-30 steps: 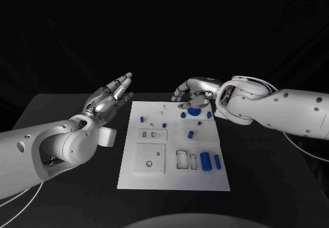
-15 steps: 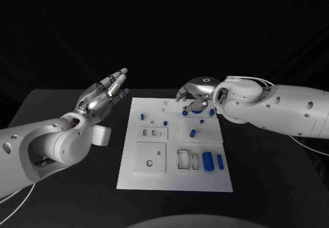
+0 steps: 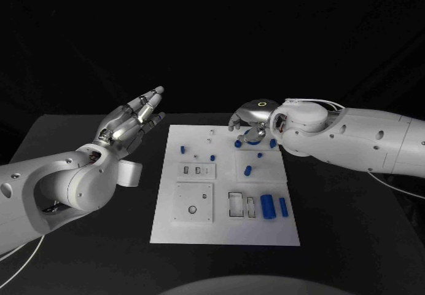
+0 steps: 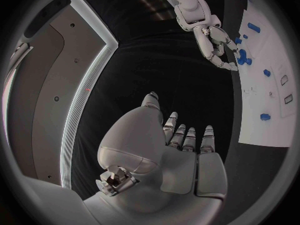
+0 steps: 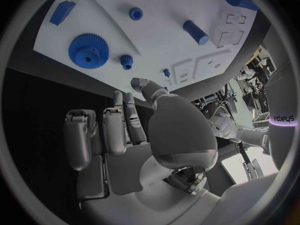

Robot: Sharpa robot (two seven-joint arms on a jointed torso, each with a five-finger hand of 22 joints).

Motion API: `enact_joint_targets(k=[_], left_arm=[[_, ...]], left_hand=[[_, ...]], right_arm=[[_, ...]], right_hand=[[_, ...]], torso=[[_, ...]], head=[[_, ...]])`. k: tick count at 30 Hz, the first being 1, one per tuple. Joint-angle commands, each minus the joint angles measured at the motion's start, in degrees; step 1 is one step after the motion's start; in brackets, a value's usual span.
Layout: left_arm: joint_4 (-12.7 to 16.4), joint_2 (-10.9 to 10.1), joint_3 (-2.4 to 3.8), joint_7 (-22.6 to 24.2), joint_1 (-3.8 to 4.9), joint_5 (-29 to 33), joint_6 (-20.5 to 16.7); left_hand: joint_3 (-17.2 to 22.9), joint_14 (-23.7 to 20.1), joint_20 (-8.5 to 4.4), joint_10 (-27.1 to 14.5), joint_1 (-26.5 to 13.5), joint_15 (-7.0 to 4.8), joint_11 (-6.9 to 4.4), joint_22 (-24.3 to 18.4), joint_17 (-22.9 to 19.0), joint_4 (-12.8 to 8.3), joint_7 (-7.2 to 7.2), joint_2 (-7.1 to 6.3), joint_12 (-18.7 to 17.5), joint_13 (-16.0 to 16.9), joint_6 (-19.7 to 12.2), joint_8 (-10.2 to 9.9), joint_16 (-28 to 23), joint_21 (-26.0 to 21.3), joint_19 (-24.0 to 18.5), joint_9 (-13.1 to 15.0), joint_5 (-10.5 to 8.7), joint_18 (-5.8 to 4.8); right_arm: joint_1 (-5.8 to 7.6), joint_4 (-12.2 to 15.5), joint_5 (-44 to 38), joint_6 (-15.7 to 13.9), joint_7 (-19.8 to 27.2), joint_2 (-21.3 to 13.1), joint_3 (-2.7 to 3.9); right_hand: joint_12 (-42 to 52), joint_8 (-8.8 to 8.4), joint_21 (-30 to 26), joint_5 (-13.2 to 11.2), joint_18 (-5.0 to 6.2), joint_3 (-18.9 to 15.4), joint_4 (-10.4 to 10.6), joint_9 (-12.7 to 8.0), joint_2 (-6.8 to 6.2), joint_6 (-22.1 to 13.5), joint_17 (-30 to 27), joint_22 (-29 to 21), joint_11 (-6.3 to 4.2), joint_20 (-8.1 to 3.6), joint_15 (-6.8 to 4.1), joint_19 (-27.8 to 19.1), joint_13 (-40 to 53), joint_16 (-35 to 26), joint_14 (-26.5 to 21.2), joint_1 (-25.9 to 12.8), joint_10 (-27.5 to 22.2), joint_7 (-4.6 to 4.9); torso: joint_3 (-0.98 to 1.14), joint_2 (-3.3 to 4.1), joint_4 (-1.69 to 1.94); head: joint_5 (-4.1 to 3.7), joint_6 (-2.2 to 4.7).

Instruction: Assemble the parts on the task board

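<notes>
The blue gear [image 5: 88, 50] lies flat at the far edge of the white board [image 3: 222, 230], just below the empty, loosely curled right robot hand [image 3: 250, 123], the nearer one; the left robot hand [image 3: 132, 126] hangs released beside the board.

The left hand [image 3: 132, 123] hovers with fingers spread, beside the white task board [image 3: 226, 230] on the black counter [image 3: 345, 233]. The right hand [image 3: 250, 123] hangs over the board's far edge, above a blue gear [image 3: 254, 143].

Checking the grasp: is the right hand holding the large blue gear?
No: in the right wrist view the gear lies on the task board, apart from the right hand.
</notes>
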Motion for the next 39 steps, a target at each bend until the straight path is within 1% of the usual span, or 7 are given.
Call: enact_joint_targets(k=[1, 6, 14, 19, 22, 29, 39], left_arm=[[0.07, 0.11, 0.06, 0.17, 0.1, -0.52, 0.63], [-0.07, 0.08, 0.05, -0.01, 0.1, -0.52, 0.72], [-0.52, 0.26, 0.03, -0.26, 0.08, -0.52, 0.99], [-0.65, 0.31, 0.03, -0.36, 0.08, -0.52, 1.04], [-0.75, 0.39, 0.03, -0.4, 0.08, -0.52, 1.07], [-0.77, 0.46, 0.02, -0.56, 0.07, -0.52, 1.18], [-0.74, 0.36, 0.02, -0.76, 0.07, -0.52, 1.2]], left_hand=[[-0.17, -0.02, 0.56, 0.03, 0.79, 0.28, 0.32, 0.06, -0.05, 0.15, 0.07, 0.0, 0.29, 0.05, 0.44, 0.28, -0.19, 0.24, -0.04, 0.11, 0.41, 0.39], [-0.18, -0.01, 0.66, 0.02, 0.82, 0.34, 0.43, 0.08, -0.05, 0.15, 0.16, 0.02, 0.29, 0.05, 0.49, 0.3, -0.18, 0.26, -0.01, 0.11, 0.46, 0.39], [-0.17, 0.02, 0.85, 0.04, 0.88, 0.5, 0.65, 0.09, -0.03, 0.17, 0.37, 0.11, 0.29, 0.05, 0.57, 0.34, -0.16, 0.29, 0.01, 0.11, 0.59, 0.39], [-0.16, 0.05, 0.92, 0.04, 0.89, 0.6, 0.74, 0.1, -0.02, 0.17, 0.45, 0.16, 0.29, 0.05, 0.62, 0.35, -0.14, 0.31, 0.04, 0.12, 0.61, 0.39], [-0.14, 0.07, 1.0, 0.06, 0.91, 0.71, 0.82, 0.09, -0.01, 0.18, 0.52, 0.25, 0.29, 0.05, 0.68, 0.37, -0.13, 0.31, 0.03, 0.12, 0.66, 0.39], [-0.1, 0.09, 1.12, 0.12, 0.96, 0.85, 0.98, 0.1, 0.0, 0.18, 0.67, 0.39, 0.31, 0.06, 0.89, 0.43, -0.12, 0.33, 0.05, 0.14, 0.84, 0.4], [-0.09, 0.11, 1.22, 0.25, 1.01, 0.96, 1.18, 0.11, 0.01, 0.17, 0.86, 0.49, 0.33, 0.09, 1.23, 0.52, -0.1, 0.35, 0.07, 0.18, 0.95, 0.4]], right_arm=[[-0.3, -0.62, -2.01, 1.8, 0.06, 0.19, -0.03], [-0.54, -0.89, -1.91, 2.26, 0.37, 0.22, -0.03], [-0.66, -0.38, -1.33, 2.92, 0.75, -0.18, -0.03], [-0.77, -0.3, -1.26, 3.79, 0.57, -0.26, -0.04], [-0.93, -0.48, -1.35, 4.13, 0.3, -0.11, -0.05], [-1.66, -1.22, -1.79, 3.4, 0.12, 0.55, -0.08], [-2.46, -2.09, -2.06, 2.75, 0.45, 1.1, -0.1]], right_hand=[[-0.5, -0.47, -0.42, -0.59, -0.36, -0.1, 0.63, -0.02, -0.47, 0.42, -0.1, 7.75, -0.42, -0.16, -0.16, -0.48, -0.11, -0.3, -0.47, -0.65, 0.14, 0.68], [-1.22, -1.52, -0.55, -2.23, -0.34, -0.77, 1.91, -0.31, -1.0, 0.83, -0.24, 7.76, -0.67, -0.38, -0.35, -0.52, -0.16, -0.41, -0.47, -1.76, 0.84, 1.6], [-1.79, -2.33, -0.73, -3.82, -0.31, -1.62, 3.02, -0.48, -1.42, 1.08, -0.53, 7.66, -0.71, -0.44, -0.45, -0.65, -0.12, -0.57, -0.57, -2.73, 1.28, 1.77], [-2.9, -3.39, -1.11, -7.35, -0.17, -2.36, 3.5, -0.69, -1.44, 0.65, -1.18, 7.27, -0.78, -0.49, -0.47, -1.12, -0.18, -0.87, -0.92, -2.49, 0.66, 1.86], [-3.39, -3.37, -1.32, -5.79, -0.1, -2.07, 3.18, -0.5, -1.11, 1.36, -1.62, 7.07, -0.66, -0.49, -0.41, -1.37, -0.19, -1.07, -1.18, -1.45, 0.53, 1.3], [-4.78, -3.78, -1.84, 1.65, 0.05, -0.7, 2.42, 0.26, -0.74, 2.03, -2.55, 6.7, -0.19, -0.25, -0.08, -1.94, -0.34, -1.49, -1.76, 0.42, 1.0, -0.09], [-5.23, -4.04, -2.21, 1.08, 0.18, -0.29, 2.19, 0.59, -0.59, 1.96, -3.47, 6.33, -0.07, -0.09, 0.03, -2.41, -0.36, -1.87, -2.28, 0.89, 1.31, -0.64]], torso=[[0.03, -0.1, 0.03], [0.04, -0.22, -0.08], [0.08, -0.32, -0.13], [0.08, -0.39, -0.21], [0.12, -0.4, -0.21], [0.18, -0.45, -0.27], [0.2, -0.53, -0.32]], head=[[0.16, -0.16], [0.28, -0.39], [0.39, -0.67], [0.56, -0.84], [0.99, -0.94], [1.7, -1.21], [1.87, -1.71]])
